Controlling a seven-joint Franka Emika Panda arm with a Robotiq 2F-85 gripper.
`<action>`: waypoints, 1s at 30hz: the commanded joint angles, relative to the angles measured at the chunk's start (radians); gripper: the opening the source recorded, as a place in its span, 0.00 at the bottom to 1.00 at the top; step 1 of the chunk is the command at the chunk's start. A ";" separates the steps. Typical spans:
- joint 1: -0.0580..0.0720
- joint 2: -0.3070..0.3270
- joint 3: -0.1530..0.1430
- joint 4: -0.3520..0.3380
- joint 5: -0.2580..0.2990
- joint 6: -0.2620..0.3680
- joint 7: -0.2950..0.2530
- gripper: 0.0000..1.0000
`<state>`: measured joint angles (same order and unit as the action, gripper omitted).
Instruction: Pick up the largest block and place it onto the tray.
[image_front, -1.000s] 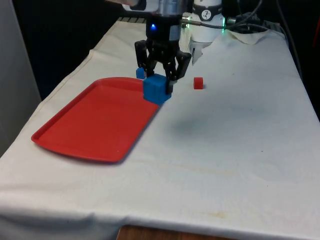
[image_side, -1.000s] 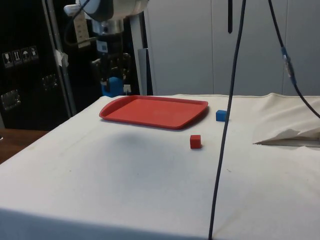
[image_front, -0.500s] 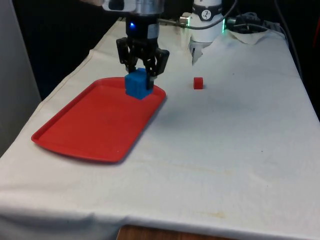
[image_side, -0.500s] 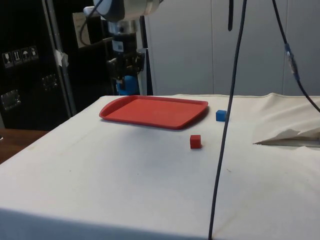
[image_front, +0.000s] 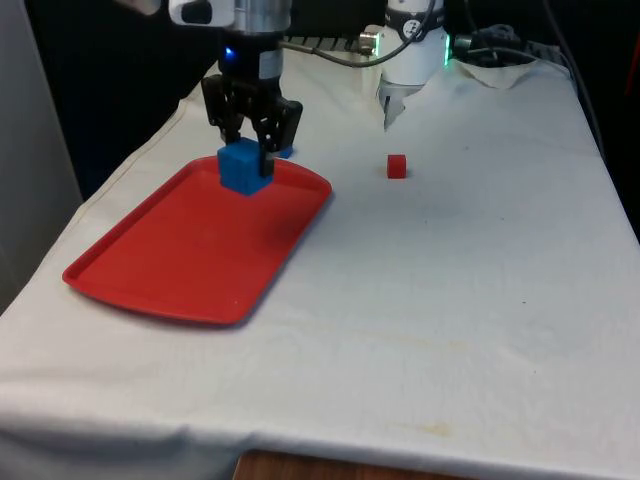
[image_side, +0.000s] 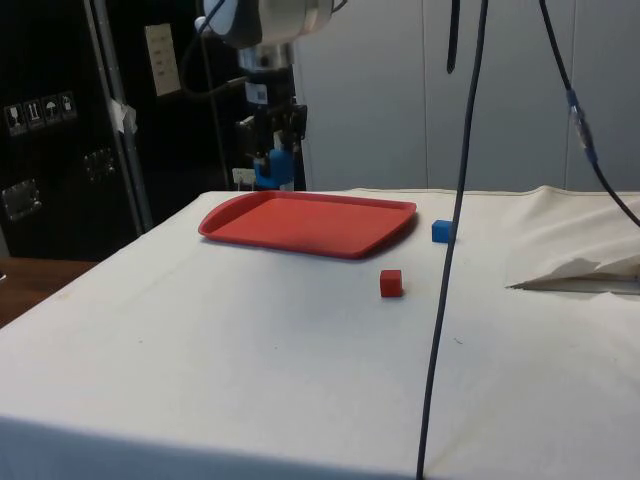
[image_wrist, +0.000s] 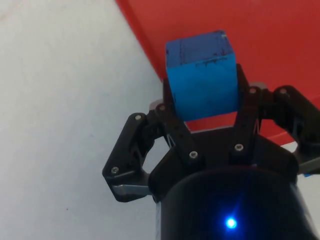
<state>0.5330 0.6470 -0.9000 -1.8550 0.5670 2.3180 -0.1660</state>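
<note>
In the front view the black two-finger gripper (image_front: 247, 150) is clamped on the large blue cube-shaped block (image_front: 242, 166), held in the air over the far end of the flat red plastic tray (image_front: 170, 262). A small red cube (image_front: 397, 166) sits well off on the white tablecloth (image_front: 450, 280) towards the front view's right. From the side, the gripper (image_side: 276, 165) holds the block (image_side: 277, 168) above the tray's (image_side: 330, 228) far edge, with a small blue cube (image_side: 442, 231) just beside the tray; the wrist view shows the block (image_wrist: 201, 75) pinched between both fingers (image_wrist: 172, 120) over the tray's (image_wrist: 270, 35) edge.
</note>
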 joint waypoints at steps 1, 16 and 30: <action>-0.010 0.002 0.006 0.001 0.008 0.007 -0.011 0.00; -0.015 0.021 -0.003 0.001 0.002 0.011 -0.015 0.00; -0.018 0.024 -0.001 0.000 0.004 0.010 -0.017 0.00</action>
<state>0.5200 0.6700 -0.9040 -1.8550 0.5670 2.3270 -0.1790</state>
